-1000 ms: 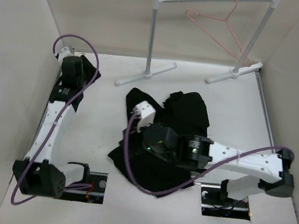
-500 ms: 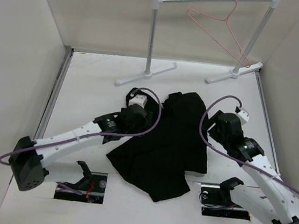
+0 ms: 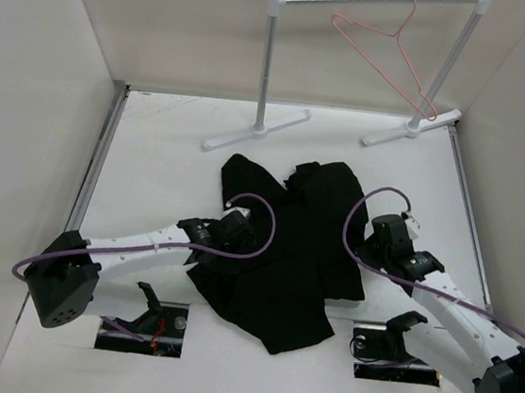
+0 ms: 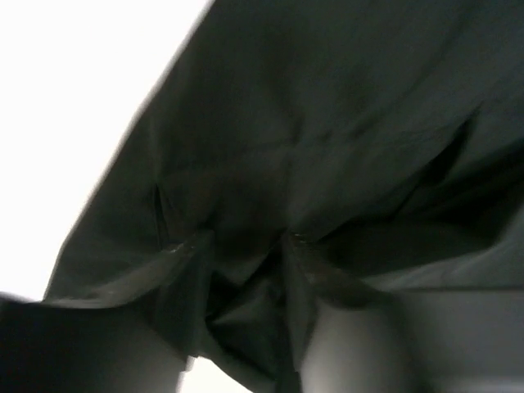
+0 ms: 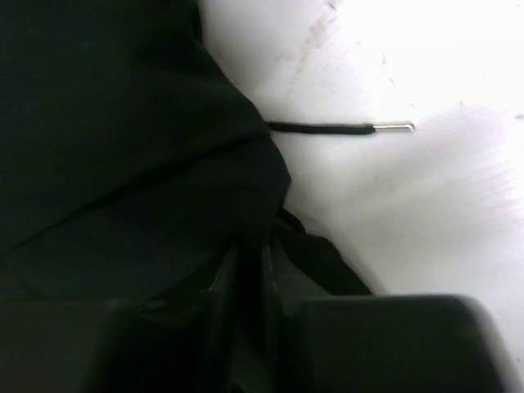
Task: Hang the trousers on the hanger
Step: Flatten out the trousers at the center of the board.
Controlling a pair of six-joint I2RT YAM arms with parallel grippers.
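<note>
Trousers [image 3: 298,258]: lying in a crumpled black heap at the middle of the desk [image 3: 154,146], spreading from just beyond the arm bases toward the far side.

Hanging tilted by its small hook from the white-and-silver rail [image 3: 380,1] at the far right, well apart from the fabric: hanger [image 3: 397,34], thin pink-red wire.

Reaching in low from the near left with the left tool [image 3: 228,235] and bearing down on the left edge of the heap. Seen from the left wrist, closing over a bunched fold, fingers [image 4: 176,286] still apart against the cloth, creases fanning out from both tips.

Coming in from the near right with the right tool [image 3: 370,251] and meeting the right edge of the trousers. Seen from the right wrist, nipping a thin ridge of black fabric between fingers [image 5: 274,278] standing almost together, only a narrow slit showing.

Trailing out of the fabric just beyond that grip and lying flat on the desk: drawstring [image 5: 327,128], black cord ending in a pale metal tip.
</note>
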